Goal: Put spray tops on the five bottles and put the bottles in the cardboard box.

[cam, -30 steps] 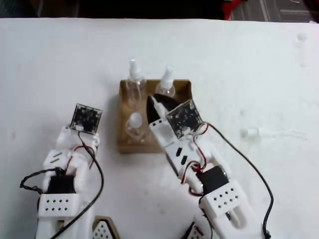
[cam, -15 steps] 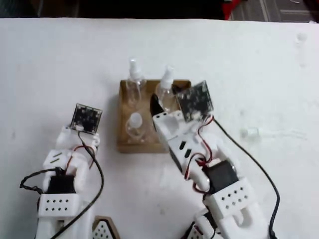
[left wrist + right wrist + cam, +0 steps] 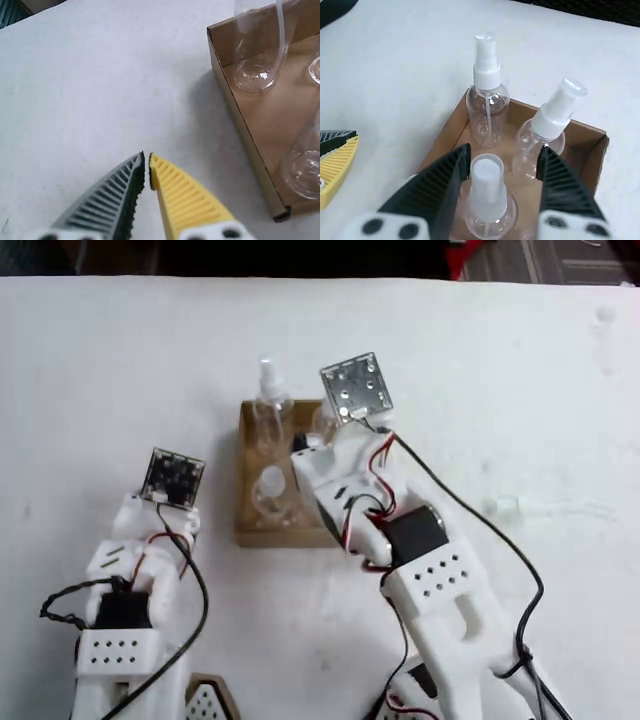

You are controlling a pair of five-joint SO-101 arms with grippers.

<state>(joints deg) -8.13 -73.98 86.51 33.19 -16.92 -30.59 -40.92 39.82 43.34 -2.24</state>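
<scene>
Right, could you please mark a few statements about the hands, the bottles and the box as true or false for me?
1. The right hand is open, its fingers either side of a bottle's spray top. True.
2. The left hand holds a bottle. False: it is shut on nothing, over the bare table beside the cardboard box.
3. At least three capped bottles stand in the box. True.
4. The bottles in the box lie on their sides. False: they stand upright.
5. A loose spray top lies on the table, apart from the box. True.
</scene>
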